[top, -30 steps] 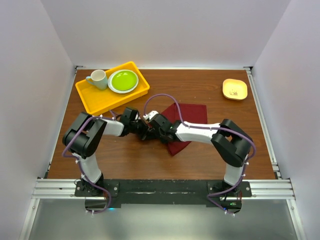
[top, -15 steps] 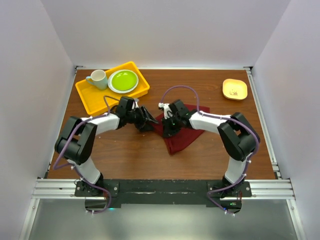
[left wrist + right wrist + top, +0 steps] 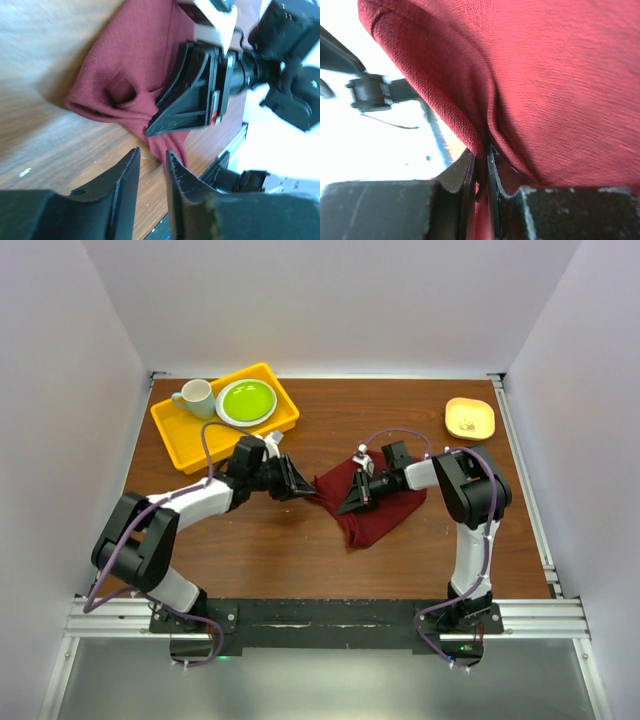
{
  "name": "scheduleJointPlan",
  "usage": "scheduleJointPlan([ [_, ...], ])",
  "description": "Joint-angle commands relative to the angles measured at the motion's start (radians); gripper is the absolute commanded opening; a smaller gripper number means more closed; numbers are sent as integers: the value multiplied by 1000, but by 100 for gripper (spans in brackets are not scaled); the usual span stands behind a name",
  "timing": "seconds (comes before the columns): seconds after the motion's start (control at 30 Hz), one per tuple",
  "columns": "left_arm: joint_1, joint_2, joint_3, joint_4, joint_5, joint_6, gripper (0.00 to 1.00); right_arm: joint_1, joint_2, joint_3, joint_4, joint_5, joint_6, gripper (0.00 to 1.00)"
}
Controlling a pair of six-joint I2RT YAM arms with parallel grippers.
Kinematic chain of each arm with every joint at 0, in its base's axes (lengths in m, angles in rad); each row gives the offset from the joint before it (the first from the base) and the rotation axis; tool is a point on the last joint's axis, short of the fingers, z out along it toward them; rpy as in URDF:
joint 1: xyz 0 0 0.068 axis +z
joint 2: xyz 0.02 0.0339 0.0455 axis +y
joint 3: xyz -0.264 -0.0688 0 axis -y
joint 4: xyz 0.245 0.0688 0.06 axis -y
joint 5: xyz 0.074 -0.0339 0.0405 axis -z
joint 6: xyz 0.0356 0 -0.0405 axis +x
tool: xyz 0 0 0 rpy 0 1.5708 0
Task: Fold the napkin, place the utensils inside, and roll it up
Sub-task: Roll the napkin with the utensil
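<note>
The dark red napkin (image 3: 385, 512) lies bunched on the wooden table, right of centre. My right gripper (image 3: 347, 507) is shut on a fold at the cloth's left edge. In the right wrist view the fabric (image 3: 545, 75) fills the frame and runs down between the closed jaws (image 3: 481, 152). My left gripper (image 3: 307, 491) hovers just left of the napkin, open by a narrow gap, with nothing in it. The left wrist view shows its fingertips (image 3: 152, 152) over bare wood, short of the cloth (image 3: 135, 65) and the right gripper (image 3: 187, 102). The utensils are out of view.
A yellow tray (image 3: 195, 435) at the back left holds a pale mug (image 3: 197, 398) and a green plate (image 3: 247, 401). A small yellow dish (image 3: 469, 418) sits at the back right. White walls close off three sides of the table.
The left gripper opened a little and rose. The right gripper moved right with the cloth's edge still pinched, bunching the napkin.
</note>
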Motion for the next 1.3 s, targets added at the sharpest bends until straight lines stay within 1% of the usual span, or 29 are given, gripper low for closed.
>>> scheduleJointPlan([
  [0.0,-40,41,-40,238,36,-51,26,-69,31,-62,153,-79,164,0],
  [0.03,-54,70,-42,275,51,-64,25,-77,40,-50,63,-73,134,0],
  [0.1,-66,101,-39,370,62,-100,22,-92,64,-5,-29,-48,46,0],
  [0.13,-79,132,-37,408,76,-116,21,-96,70,4,-94,-40,29,0],
  [0.2,-86,158,-31,464,84,-151,18,-115,87,25,-142,-17,-5,0],
  [0.33,-97,176,-23,461,56,-153,17,-120,107,64,-267,64,-62,0],
  [0.43,-120,196,-3,409,50,-143,17,-120,119,68,-277,108,-60,0],
  [0.5,-131,213,-5,402,45,-163,17,-121,127,68,-286,128,-60,0],
  [0.53,-140,219,-19,419,41,-198,17,-120,135,68,-295,147,-63,0],
  [0.63,-163,256,-39,514,35,-263,16,-123,150,68,-312,190,-66,0],
  [0.67,-168,268,-36,527,32,-269,15,-123,152,70,-317,197,-72,0],
  [0.73,-178,307,-32,602,32,-292,14,-124,149,67,-315,196,-75,0],
  [0.77,-178,320,-36,638,38,-306,12,-123,149,70,-327,208,-89,0],
  [0.8,-181,343,-40,713,39,-318,11,-124,150,76,-338,210,-98,0],
  [0.9,-180,376,-33,806,32,-347,6,-123,158,81,-356,211,-117,0],
  [0.97,-182,389,-25,830,21,-350,4,-123,153,79,-354,205,-120,0],
  [1.13,-178,483,-17,971,-10,-398,1,-123,153,79,-353,199,-120,0],
  [1.27,-180,544,-16,976,-65,-386,0,-123,150,85,-358,201,-117,0],
])
